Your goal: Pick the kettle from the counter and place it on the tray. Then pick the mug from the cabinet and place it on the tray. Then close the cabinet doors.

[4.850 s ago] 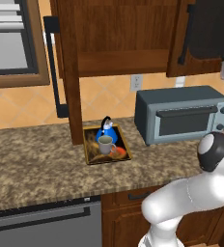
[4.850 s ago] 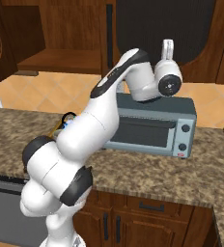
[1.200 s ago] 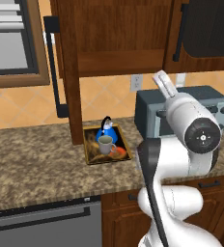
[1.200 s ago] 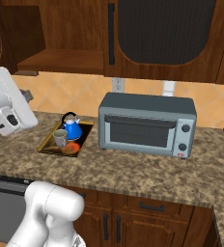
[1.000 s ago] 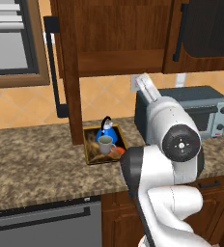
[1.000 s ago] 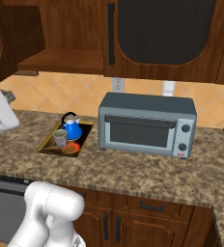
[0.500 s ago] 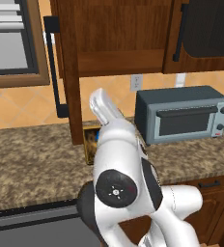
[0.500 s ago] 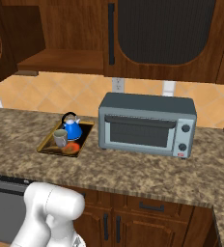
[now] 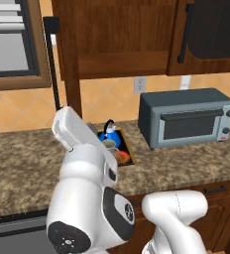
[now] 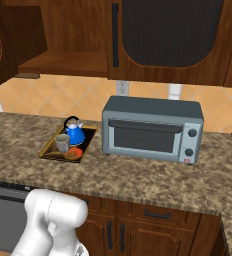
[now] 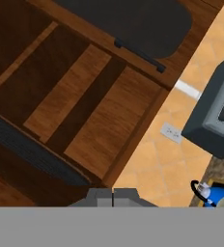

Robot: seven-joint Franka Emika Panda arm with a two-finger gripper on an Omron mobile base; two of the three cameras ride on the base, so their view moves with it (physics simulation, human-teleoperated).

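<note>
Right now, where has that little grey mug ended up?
The mug stands on the tray on the counter, just in front of the blue kettle and left of the toaster oven in the right base view.

Evenly lit, flat rendered light with no clear source. Soft, faint shadows under the toaster oven [image 10: 152, 128] and beneath the cabinet [image 10: 63, 30]. No glare. Slightly soft, low-resolution detail throughout; no visible edge distortion.
</note>
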